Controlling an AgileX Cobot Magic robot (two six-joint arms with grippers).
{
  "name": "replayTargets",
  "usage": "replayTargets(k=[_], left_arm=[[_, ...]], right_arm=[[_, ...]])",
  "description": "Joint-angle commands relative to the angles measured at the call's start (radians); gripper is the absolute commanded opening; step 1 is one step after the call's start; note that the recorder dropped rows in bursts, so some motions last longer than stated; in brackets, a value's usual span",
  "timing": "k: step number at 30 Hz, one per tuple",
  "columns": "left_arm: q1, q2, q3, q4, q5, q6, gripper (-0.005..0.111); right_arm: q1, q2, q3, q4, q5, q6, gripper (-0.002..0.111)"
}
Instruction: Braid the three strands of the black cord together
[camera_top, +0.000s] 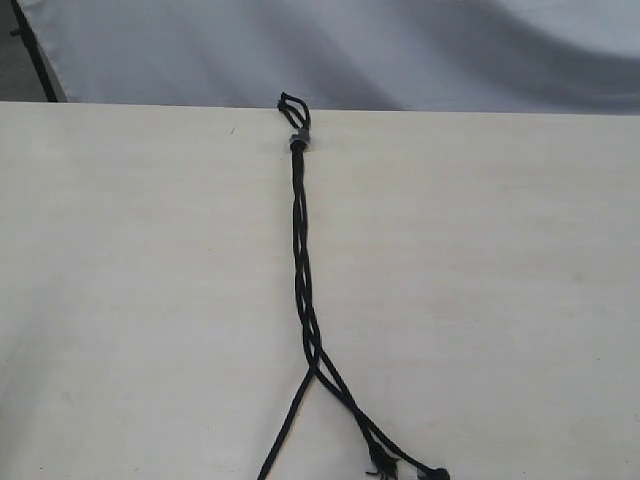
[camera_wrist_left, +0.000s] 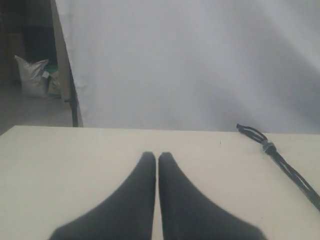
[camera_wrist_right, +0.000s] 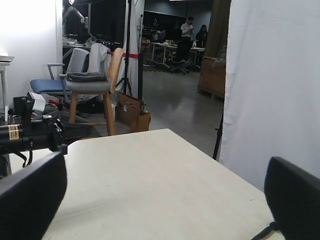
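Note:
The black cord (camera_top: 303, 250) lies straight down the middle of the pale table (camera_top: 130, 300). Its short loops (camera_top: 291, 103) and small grey band (camera_top: 298, 140) sit at the far edge. The strands are twisted together down to a fork (camera_top: 316, 366). From there one strand (camera_top: 285, 430) runs to the near left and two strands (camera_top: 365, 425) to the near right, ending in frayed knotted tips (camera_top: 382, 466). Neither gripper shows in the exterior view. My left gripper (camera_wrist_left: 157, 156) is shut and empty above bare table, the cord (camera_wrist_left: 282, 162) off to its side. My right gripper (camera_wrist_right: 165, 165) stands wide open, nothing between its fingers.
A white cloth backdrop (camera_top: 330, 50) hangs behind the table's far edge. A black stand pole (camera_top: 35, 50) is at the back left. Beyond the table corner, the right wrist view shows a chair (camera_wrist_right: 92, 87), equipment (camera_wrist_right: 30, 132) and an open room.

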Motion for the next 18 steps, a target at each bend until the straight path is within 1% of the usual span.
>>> replayTargets(k=[1,3,18], left_arm=[[0.002,-0.007,0.002,-0.005,0.048,0.013,0.003],[0.002,-0.007,0.002,-0.005,0.067,0.013,0.003],[0.002,-0.007,0.002,-0.005,0.067,0.013,0.003]], right_arm=[[0.002,-0.011,-0.001,0.000,-0.005,0.005,0.100],[0.002,-0.011,-0.001,0.000,-0.005,0.005,0.100],[0.002,-0.011,-0.001,0.000,-0.005,0.005,0.100]])
